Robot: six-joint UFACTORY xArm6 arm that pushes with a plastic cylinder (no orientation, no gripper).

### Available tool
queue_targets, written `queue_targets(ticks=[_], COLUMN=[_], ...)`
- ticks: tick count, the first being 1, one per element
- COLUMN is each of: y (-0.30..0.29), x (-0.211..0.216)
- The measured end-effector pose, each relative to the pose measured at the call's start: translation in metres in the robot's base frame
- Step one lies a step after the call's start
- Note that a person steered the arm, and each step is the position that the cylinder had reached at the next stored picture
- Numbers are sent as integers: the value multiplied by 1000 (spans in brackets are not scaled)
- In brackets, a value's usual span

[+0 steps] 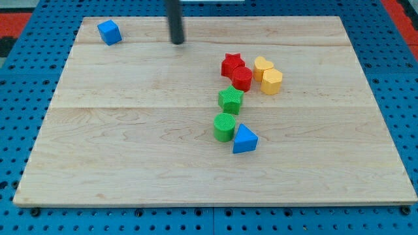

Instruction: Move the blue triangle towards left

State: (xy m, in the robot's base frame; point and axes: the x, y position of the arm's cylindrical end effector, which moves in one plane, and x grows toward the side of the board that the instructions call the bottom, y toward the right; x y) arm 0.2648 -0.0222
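The blue triangle (244, 139) lies on the wooden board (130, 143) a little below and right of the view's centre. It touches a green cylinder (224, 126) on its left. My tip (177, 42) is near the view's top, far up and left of the blue triangle, touching no block. The rod comes down from the top edge.
A green star-like block (230, 99) sits above the green cylinder. A red star (231, 64) and a red cylinder (241, 78) touch each other; a yellow heart (262, 66) and a yellow hexagon (272, 81) sit to their right. A blue cube (109, 32) is at the top left corner.
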Motion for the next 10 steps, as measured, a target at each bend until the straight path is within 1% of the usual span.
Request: queue_targets(ticks=[1, 5, 6, 7, 8, 9, 10], y=[87, 93, 129, 174, 202, 211, 207], x=[-3, -9, -8, 13, 39, 86, 137])
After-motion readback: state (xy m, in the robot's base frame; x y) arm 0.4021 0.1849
